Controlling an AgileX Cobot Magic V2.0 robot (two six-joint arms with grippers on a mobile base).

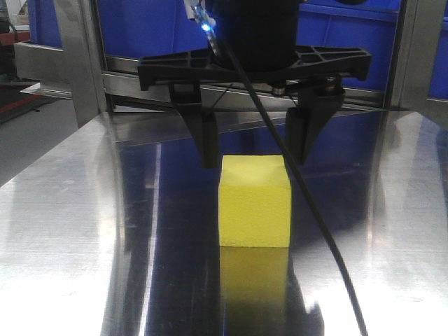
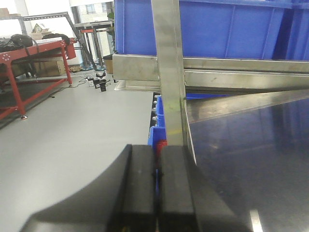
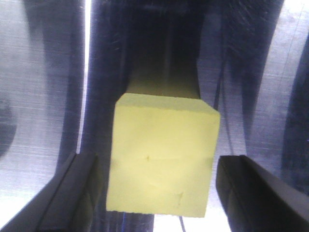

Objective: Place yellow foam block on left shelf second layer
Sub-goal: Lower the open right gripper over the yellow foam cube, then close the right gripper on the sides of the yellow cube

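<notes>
The yellow foam block [image 1: 255, 203] stands upright on the shiny steel shelf surface [image 1: 84, 231], its reflection showing below it. My right gripper [image 1: 253, 162] hangs open over the block's rear, one black finger on each side. In the right wrist view the block [image 3: 161, 159] sits between the fingers [image 3: 82, 193], with a clear gap to each. My left gripper [image 2: 158, 150] is shut with nothing in it, beside an upright steel shelf post [image 2: 169, 72].
Blue plastic bins [image 1: 147, 28] stand behind the shelf frame. A black cable [image 1: 315, 217] runs down past the block's right side. Steel posts [image 1: 77, 63] flank the shelf. A red workbench [image 2: 34, 63] stands on the grey floor at left.
</notes>
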